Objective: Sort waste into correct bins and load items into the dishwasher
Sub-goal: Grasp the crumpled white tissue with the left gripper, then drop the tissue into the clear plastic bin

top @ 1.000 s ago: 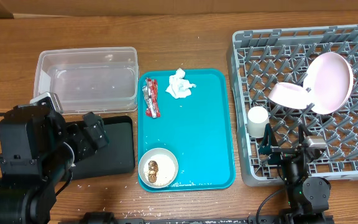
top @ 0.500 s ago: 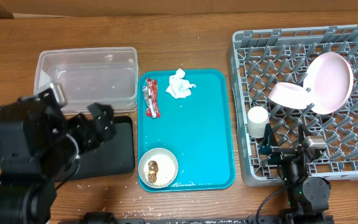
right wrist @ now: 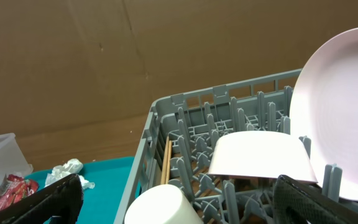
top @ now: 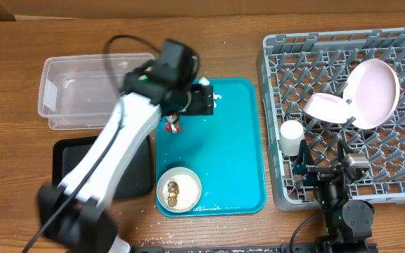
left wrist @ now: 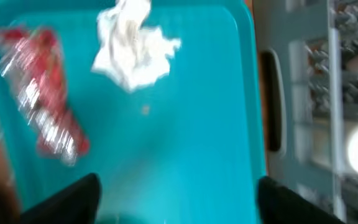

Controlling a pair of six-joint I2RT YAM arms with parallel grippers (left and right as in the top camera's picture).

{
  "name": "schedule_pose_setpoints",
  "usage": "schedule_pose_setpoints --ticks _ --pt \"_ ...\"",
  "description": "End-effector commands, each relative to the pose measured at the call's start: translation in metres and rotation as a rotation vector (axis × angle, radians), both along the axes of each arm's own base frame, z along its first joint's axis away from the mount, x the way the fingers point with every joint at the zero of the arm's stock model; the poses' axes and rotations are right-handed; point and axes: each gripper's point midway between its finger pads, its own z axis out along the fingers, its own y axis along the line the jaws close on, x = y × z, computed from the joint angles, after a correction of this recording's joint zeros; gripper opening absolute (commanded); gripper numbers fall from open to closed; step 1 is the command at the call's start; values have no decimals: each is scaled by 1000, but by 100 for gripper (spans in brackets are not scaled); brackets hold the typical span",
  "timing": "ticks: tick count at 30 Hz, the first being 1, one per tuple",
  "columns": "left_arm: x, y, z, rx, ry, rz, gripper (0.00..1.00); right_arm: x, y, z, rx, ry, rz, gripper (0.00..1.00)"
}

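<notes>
My left gripper (top: 204,100) is open and empty above the far end of the teal tray, hiding most of the crumpled white tissue from overhead. In the left wrist view its fingers (left wrist: 179,202) frame bare tray, with the tissue (left wrist: 132,50) ahead and the red-and-silver wrapper (left wrist: 42,118) to the left. The wrapper (top: 172,125) partly shows overhead. The small white bowl (top: 178,188) with brown scraps sits at the tray's near end. The whitish plate (top: 375,91), pink bowl (top: 327,107) and white cup (top: 291,133) stand in the grey rack (top: 399,176). My right gripper (top: 325,165) is open and empty near the cup (right wrist: 160,205).
The clear tub (top: 83,91) stands at the far left, with the black tray (top: 136,169) in front of it, partly under my left arm. The teal tray (top: 230,161) lies between them and the rack. White crumbs lie on the teal tray.
My left arm has swung from over the black tray up and right to the far end of the teal tray, above the tissue. The right arm has not moved.
</notes>
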Motion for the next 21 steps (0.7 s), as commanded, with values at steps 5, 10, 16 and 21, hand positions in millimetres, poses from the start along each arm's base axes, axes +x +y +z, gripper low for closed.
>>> schedule_pose_setpoints --ticks 5,10,16,21 --pt "59 5 -70 128 -60 96 80 0 -2 -1 -3 -6 -9 100" --pt "69 1 -125 163 -13 95 85 0 -2 -1 -3 -6 -9 100" --pt "78 -3 -153 164 -13 97 70 0 -2 -1 -3 -6 -9 100" --pt "82 -7 -142 139 -23 96 4 0 -2 -1 -3 -6 -9 100"
